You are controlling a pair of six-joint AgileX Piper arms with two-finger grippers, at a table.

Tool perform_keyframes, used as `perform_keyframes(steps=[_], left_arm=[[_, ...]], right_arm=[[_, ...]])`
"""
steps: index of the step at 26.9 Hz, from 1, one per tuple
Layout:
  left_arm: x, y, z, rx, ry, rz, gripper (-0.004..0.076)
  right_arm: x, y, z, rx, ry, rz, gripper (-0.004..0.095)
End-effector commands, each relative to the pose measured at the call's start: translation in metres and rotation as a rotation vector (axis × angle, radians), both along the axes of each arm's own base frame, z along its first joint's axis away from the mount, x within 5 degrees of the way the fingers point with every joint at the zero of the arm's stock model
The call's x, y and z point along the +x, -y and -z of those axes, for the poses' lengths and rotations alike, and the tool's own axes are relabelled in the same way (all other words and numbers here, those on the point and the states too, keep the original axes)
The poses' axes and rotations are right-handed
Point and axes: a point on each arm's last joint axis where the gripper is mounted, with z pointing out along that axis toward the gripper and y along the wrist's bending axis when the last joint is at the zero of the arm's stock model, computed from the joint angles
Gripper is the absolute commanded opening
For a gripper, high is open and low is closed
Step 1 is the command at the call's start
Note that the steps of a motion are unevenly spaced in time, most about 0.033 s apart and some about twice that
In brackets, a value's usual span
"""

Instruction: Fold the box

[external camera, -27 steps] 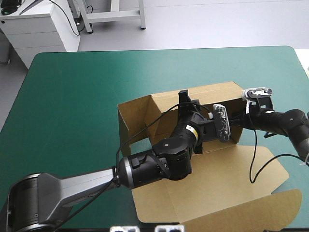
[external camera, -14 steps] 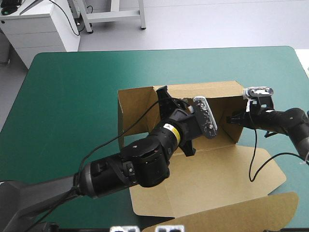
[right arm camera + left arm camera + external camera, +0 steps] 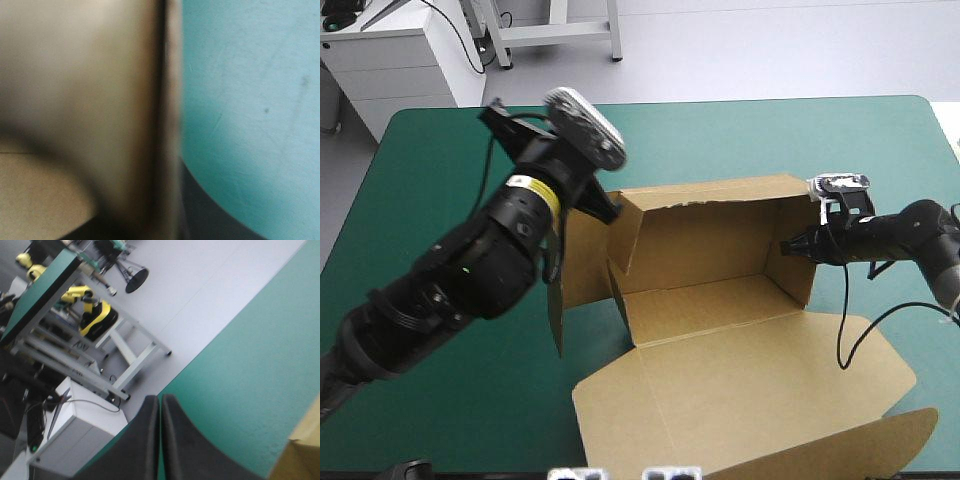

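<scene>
The brown box [image 3: 700,300] stands as an open tray mid-table, with its back and right walls up and its lid [image 3: 750,400] flat toward the near edge. Its left wall leans outward with a flap folded in. My right gripper [image 3: 798,245] is shut on the top of the right wall. In the right wrist view that wall [image 3: 85,100] runs between the fingers of the right gripper [image 3: 167,200]. My left gripper [image 3: 496,109] is raised above the table's far left, clear of the box. Its fingers meet in a point, the left gripper [image 3: 160,405] shut on nothing.
Bare teal-green cover [image 3: 440,380] lies left of the box and along the far edge [image 3: 720,110]. A corner of the box [image 3: 300,460] shows beside my left gripper. A white cabinet [image 3: 400,55] stands beyond the table's far left corner.
My left arm came out of the box, rose and swung to the far left, its fingers closing. The box's left wall swung outward. The right gripper kept its hold.
</scene>
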Motion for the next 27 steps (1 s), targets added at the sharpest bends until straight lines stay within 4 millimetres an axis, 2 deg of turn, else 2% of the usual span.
perform_keyframes(steps=[1, 5, 9, 14, 18, 21, 27], left_arm=[[0.008, -0.053, -0.032, -0.166, 0.076, -0.095, -0.0003], [0.026, -0.099, -0.034, -0.276, 0.034, -0.244, -0.0003], [0.044, -0.139, -0.026, -0.348, -0.036, -0.377, -0.0003], [0.063, -0.181, -0.008, -0.514, -0.146, -0.448, -0.0003], [0.074, -0.213, 0.019, -0.612, -0.249, -0.514, -0.0003], [0.077, -0.228, 0.044, -0.686, -0.330, -0.545, -0.0003], [0.078, -0.236, 0.109, -0.738, -0.521, -0.572, -0.0008]], right_arm=[[0.002, -0.019, -0.032, 0.054, 0.060, 0.013, 0.0003], [0.005, -0.034, -0.052, 0.032, 0.067, 0.024, 0.0002], [0.005, -0.047, -0.079, 0.026, 0.045, 0.019, 0.0002], [0.009, -0.064, -0.088, 0.009, -0.070, -0.030, 0.0002], [0.022, -0.074, -0.077, -0.017, -0.185, -0.044, 0.0002], [0.034, -0.077, -0.062, -0.041, -0.290, -0.072, 0.0002], [0.078, -0.085, -0.031, -0.047, -0.331, -0.062, 0.0001]])
